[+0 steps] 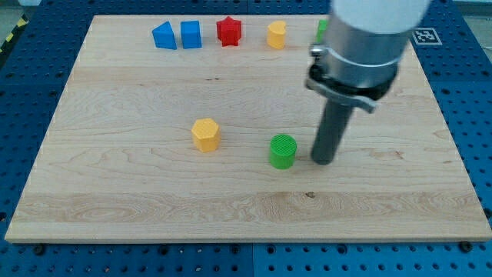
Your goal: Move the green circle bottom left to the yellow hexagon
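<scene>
The green circle is a short green cylinder standing on the wooden board, a little right of the middle. The yellow hexagon stands to its left and slightly higher in the view, about a hundred pixels away. My tip is the lower end of the dark rod and rests on the board just to the right of the green circle, with a small gap between them.
Along the view's top edge of the board stand a blue triangular block, a blue block, a red star, a second yellow block and a green block partly hidden by the arm.
</scene>
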`<state>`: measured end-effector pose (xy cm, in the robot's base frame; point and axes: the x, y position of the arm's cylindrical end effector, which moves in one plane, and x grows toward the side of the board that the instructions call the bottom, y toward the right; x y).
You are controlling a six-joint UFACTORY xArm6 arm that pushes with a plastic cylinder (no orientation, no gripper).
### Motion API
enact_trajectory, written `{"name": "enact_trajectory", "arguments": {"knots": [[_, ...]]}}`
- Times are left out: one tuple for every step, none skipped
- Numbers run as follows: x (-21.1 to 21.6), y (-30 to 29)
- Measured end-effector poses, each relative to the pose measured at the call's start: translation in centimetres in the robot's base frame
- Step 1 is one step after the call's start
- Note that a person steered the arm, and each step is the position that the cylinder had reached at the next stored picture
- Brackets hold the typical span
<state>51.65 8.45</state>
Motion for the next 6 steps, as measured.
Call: {"name": "enact_trajectory", "arguments": {"knots": [[0.0, -3.0], [0.0, -5.4], [0.0, -9.8], [0.0, -14.2], [0.0, -17.8], [0.0, -21.5]]}}
